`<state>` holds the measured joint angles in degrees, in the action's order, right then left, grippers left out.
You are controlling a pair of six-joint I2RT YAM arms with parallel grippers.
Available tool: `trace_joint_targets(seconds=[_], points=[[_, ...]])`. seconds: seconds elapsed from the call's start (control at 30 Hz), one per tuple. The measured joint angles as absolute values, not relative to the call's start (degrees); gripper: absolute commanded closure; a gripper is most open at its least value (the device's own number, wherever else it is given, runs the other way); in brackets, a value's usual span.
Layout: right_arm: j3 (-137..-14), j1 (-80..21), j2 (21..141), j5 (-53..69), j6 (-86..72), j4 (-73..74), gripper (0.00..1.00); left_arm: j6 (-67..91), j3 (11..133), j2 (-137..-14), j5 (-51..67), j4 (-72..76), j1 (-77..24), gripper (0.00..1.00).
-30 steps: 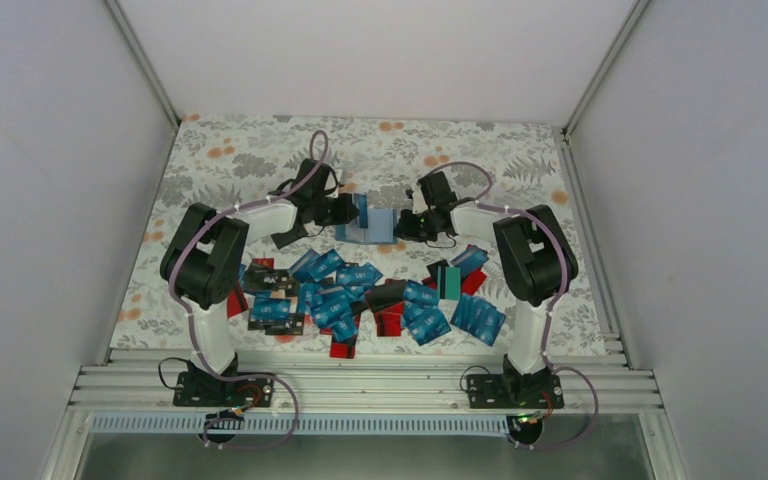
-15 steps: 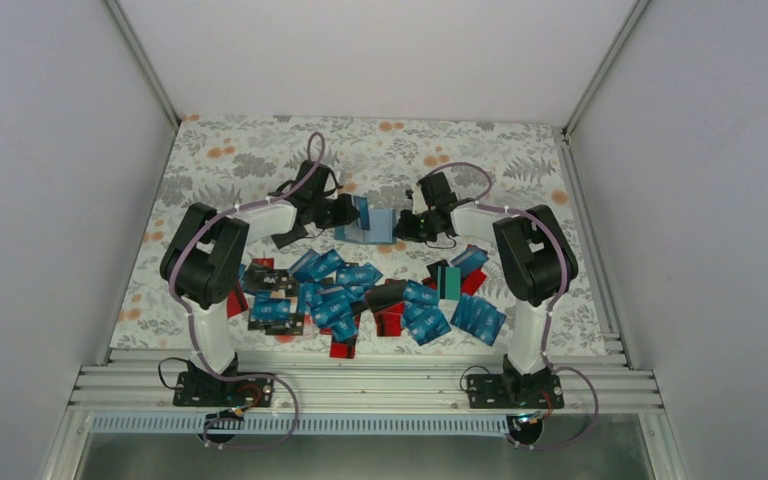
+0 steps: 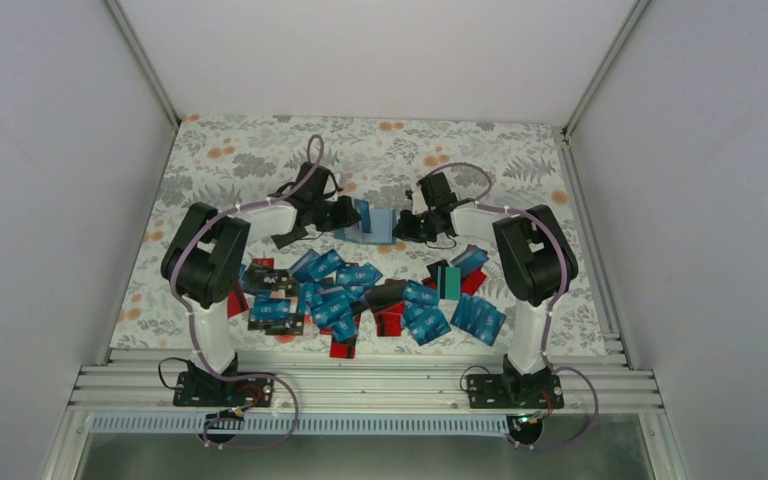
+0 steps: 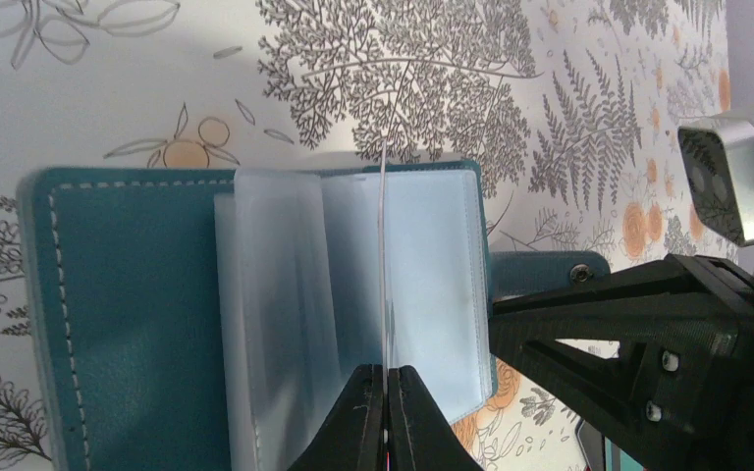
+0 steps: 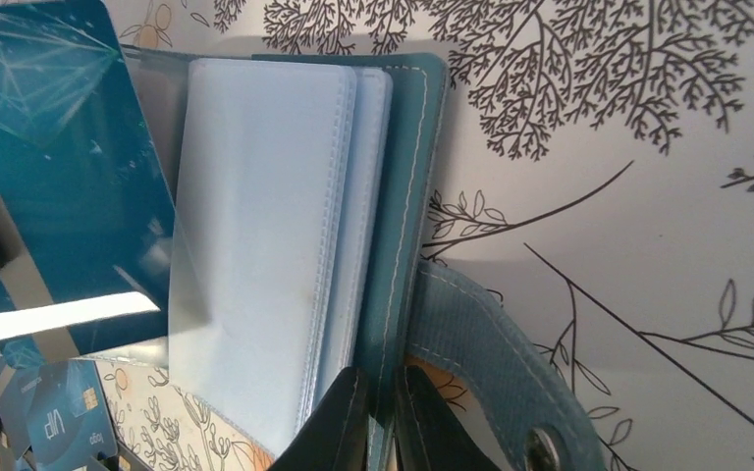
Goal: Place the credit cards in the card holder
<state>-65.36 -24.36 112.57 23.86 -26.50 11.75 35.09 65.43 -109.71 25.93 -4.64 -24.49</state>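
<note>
Behind the card pile point(image 3: 360, 295), left pincer point(image 4: 386, 410) pinches a blue card point(image 5: 59, 177) edge-on over the open card holder point(image 4: 137, 314) — right pincer point(image 5: 381, 412) clamps it — but floppy sleeves point(image 4: 285, 294) could, I think, deflect it.

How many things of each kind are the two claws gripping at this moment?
blue credit card, pinched in the left claw: 1
card holder, gripped by its cover edge in the right claw: 1
Total: 2
</note>
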Motion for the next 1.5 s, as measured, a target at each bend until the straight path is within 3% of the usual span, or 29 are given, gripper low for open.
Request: trace_joint_targets(seconds=[0.93, 1.5], points=[[-65.4, -24.3, 113.1, 25.5, -26.4, 11.1, 0.91, 29.2, 75.4, -115.5, 32.3, -20.1, -22.5, 0.97], [-65.4, -24.1, 113.5, 26.8, -26.3, 10.4, 0.91, 26.3, 76.7, -118.6, 38.4, -21.5, -21.0, 0.98]])
